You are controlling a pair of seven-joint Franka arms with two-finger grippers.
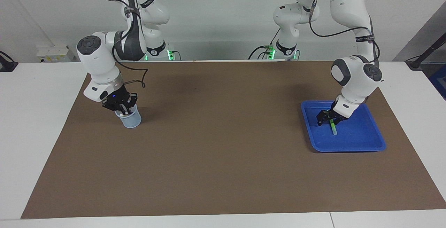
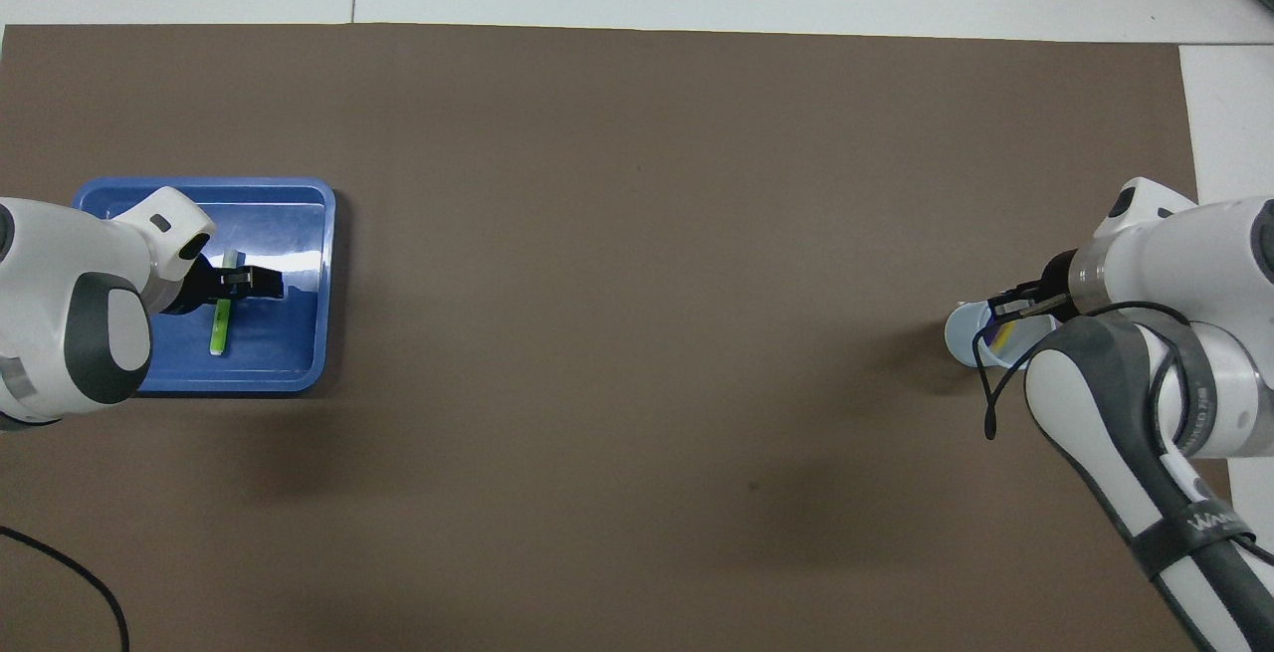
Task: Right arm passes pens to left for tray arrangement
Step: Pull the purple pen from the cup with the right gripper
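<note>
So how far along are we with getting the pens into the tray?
One of three is across: the green pen is in the blue tray, with the left gripper at its upper end, so placing is finishing. The right gripper is at the mouth of the pale cup, going for the next; yellow and purple tips show inside. Two handovers remain.
</note>
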